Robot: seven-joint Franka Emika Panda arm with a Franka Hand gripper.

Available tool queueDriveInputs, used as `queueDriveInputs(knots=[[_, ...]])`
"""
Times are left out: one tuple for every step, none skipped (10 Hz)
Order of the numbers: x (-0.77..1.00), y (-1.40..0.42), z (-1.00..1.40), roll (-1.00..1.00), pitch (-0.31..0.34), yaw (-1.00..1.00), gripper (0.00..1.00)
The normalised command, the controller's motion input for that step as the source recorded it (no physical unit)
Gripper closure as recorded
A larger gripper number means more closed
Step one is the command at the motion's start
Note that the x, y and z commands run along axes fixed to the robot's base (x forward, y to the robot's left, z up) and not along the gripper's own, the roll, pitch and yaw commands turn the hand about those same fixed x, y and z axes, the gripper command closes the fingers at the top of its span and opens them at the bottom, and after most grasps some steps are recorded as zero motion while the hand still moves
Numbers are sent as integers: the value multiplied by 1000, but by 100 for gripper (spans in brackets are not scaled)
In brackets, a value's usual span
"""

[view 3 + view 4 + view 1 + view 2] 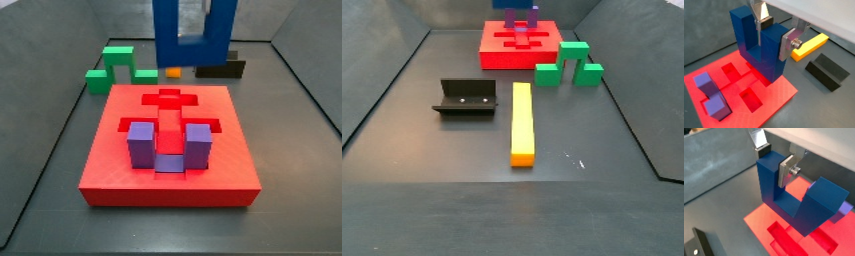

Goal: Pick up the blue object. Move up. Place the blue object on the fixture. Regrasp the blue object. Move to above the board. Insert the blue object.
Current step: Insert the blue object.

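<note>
In both wrist views my gripper [776, 32] [774, 160] is shut on one upright prong of the blue object [757, 45] [797, 203], a dark blue U-shaped block with its prongs pointing up. The block hangs well above the far part of the red board [777, 92] [761, 220]. In a side view the blue object [187, 45] floats over the board's [114, 150] back edge, and the gripper is cut off by the frame's top. The black fixture [826, 71] [466, 97] stands apart on the floor.
A purple U-shaped block [711, 97] [160, 145] sits in a recess of the board. A green U-shaped block [118, 68] [569, 65] lies beside the board. A long yellow bar [811, 46] [521, 120] lies on the floor near the fixture. Grey walls enclose the floor.
</note>
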Motion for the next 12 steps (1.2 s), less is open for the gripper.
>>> queueDriveInputs(knots=[[-183,117,-594,141,-7,-71,100],[-117,194,-509,-97,-17,-349,100],[-69,174,-449,-157,-41,-294,100],[0,137,-429,-144,-50,-180,100],[0,131,-371,-139,-40,-143,100],[0,103,-291,-166,-10,-23,100],[0,69,-214,-160,0,0,100],[0,51,-266,-97,0,0,100],[-34,34,-277,-51,0,-9,100],[-37,34,-291,-79,0,-29,100],[0,17,-217,-63,0,-46,100],[23,43,-114,-64,0,-46,100]])
